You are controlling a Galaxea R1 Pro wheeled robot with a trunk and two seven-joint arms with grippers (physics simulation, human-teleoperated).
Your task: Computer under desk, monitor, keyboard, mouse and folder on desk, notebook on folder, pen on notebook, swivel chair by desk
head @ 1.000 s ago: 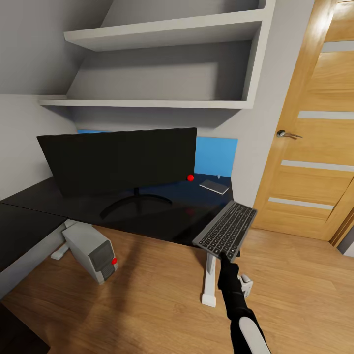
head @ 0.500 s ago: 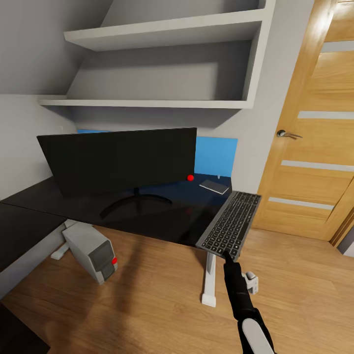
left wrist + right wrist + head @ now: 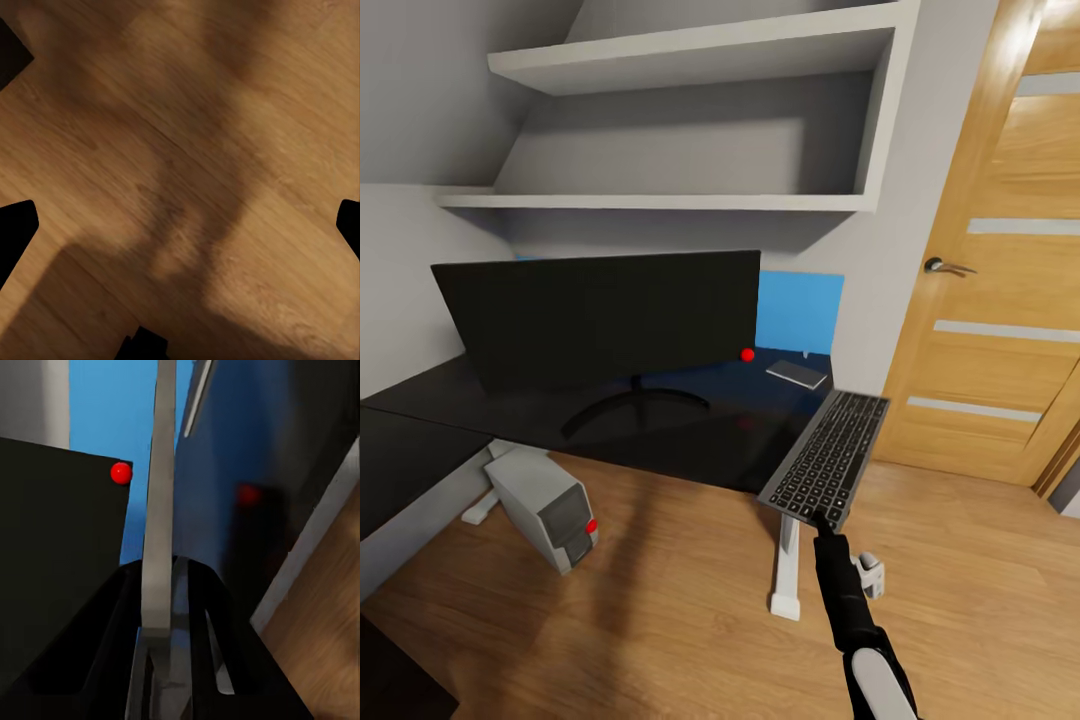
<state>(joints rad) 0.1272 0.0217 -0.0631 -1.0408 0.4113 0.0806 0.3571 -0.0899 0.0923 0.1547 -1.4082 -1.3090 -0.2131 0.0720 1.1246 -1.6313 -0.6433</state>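
Wooden floor (image 3: pixel 660 600) and grey wall with two white shelves (image 3: pixel 690 200) frame the scene; a wooden door (image 3: pixel 1000 300) stands at right. Glossy black tabletop (image 3: pixel 690 440) spans the middle, on a white leg (image 3: pixel 787 570). On it the monitor (image 3: pixel 600 320) stands upright on its curved stand, red dot at its lower right corner. Behind the monitor a wide blue panel stands upright along the tabletop's back edge. Just in front of the panel, at the far right of the tabletop, lies the thin notebook (image 3: pixel 797 374), with the pen (image 3: pixel 804 356) upright just beyond it. The computer (image 3: pixel 545 508) sits on the floor beneath the tabletop's left part. My right hand (image 3: pixel 824 522) is clamped on the near edge of the keyboard (image 3: pixel 826 458), which I hold tilted in the air over the tabletop's right near corner, partly overhanging it. In the right wrist view my fingers (image 3: pixel 112 622) close on the keyboard's grey edge (image 3: pixel 159 510), seen edge-on, with the monitor's corner and the panel beyond. In the left wrist view my left hand's fingertips (image 3: pixel 15 232) stand wide apart above bare floor
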